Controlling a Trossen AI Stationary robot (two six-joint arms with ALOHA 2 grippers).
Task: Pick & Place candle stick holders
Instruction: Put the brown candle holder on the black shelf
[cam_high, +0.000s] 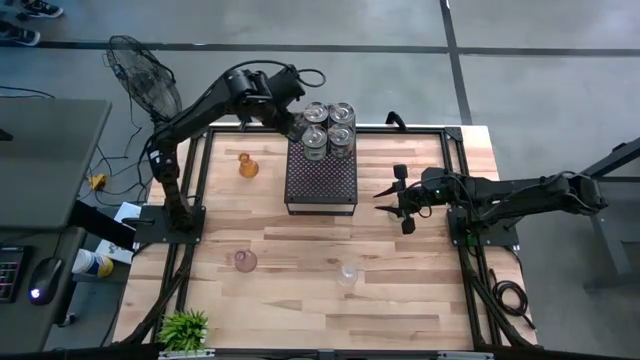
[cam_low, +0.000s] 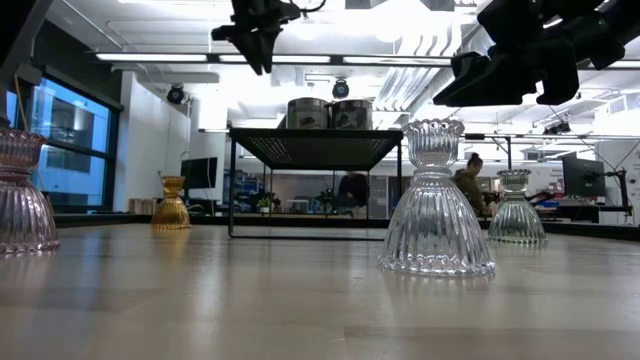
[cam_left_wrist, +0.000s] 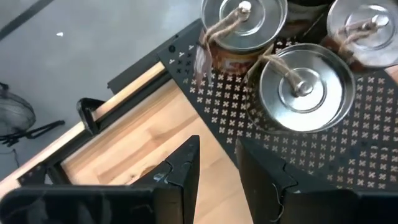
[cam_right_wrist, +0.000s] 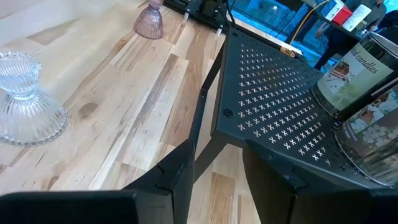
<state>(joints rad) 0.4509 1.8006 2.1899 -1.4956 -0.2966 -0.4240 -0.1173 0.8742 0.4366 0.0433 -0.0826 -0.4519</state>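
The left arm reaches from its base at the bench's left edge toward the far side, its left hand (cam_high: 297, 122) raised, fingers slightly apart. The right arm stretches in from the right edge, its right hand (cam_high: 397, 197) also raised, fingers parted.

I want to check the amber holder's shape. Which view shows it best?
The low view: the small amber-orange glass candle stick holder stands upright in full side profile, unobstructed, on the wooden table. The high view shows it only from above, left of the black perforated tray. The right wrist view shows only a bit of it.
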